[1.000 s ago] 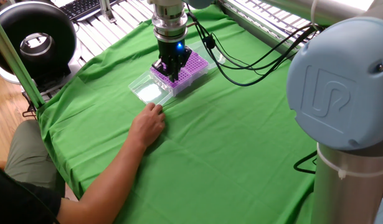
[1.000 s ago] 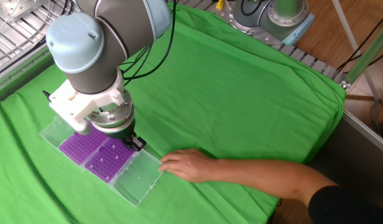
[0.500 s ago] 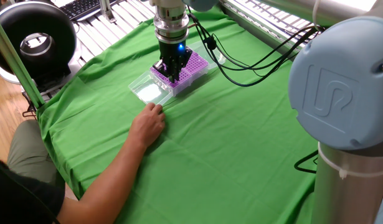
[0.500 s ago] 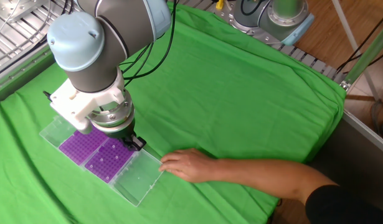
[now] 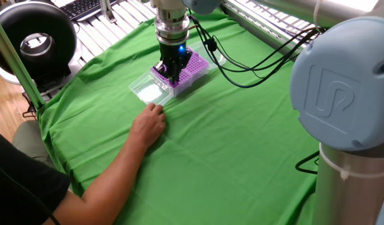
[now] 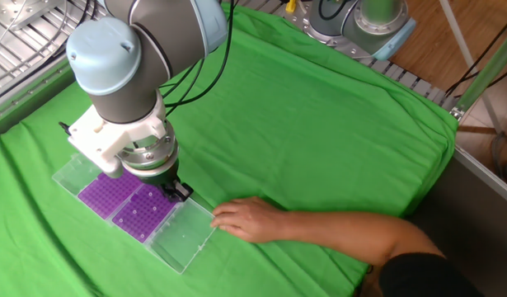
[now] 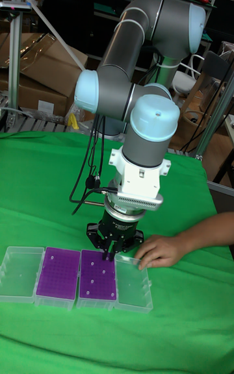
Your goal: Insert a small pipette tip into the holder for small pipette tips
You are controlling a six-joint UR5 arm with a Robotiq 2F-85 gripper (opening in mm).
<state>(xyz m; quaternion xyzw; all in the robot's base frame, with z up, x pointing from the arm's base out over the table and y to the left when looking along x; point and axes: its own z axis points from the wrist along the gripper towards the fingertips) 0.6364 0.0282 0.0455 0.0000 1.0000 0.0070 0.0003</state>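
Note:
The holder shows as two purple racks (image 7: 57,278) side by side on the green cloth, each with an open clear lid. My gripper (image 7: 108,254) points straight down over the top edge of the right-hand rack (image 7: 97,280), which has a few pale tips in its holes. The fingers are drawn together, and a thin small pipette tip seems to be pinched between them, mostly hidden. In one fixed view the gripper (image 5: 171,74) stands on the near end of the rack (image 5: 195,65). From the other side the gripper (image 6: 169,190) meets the rack (image 6: 140,215) at its far edge.
A person's hand (image 7: 158,252) holds the corner of the right-hand clear lid (image 7: 132,285), close to the gripper. The hand (image 5: 148,125) and forearm reach in from the table's edge. Black cables (image 5: 241,65) trail from the wrist across the cloth.
The gripper has stayed over the same rack with hardly any shift. The person's body has leaned a little further into view; the hand has not moved.

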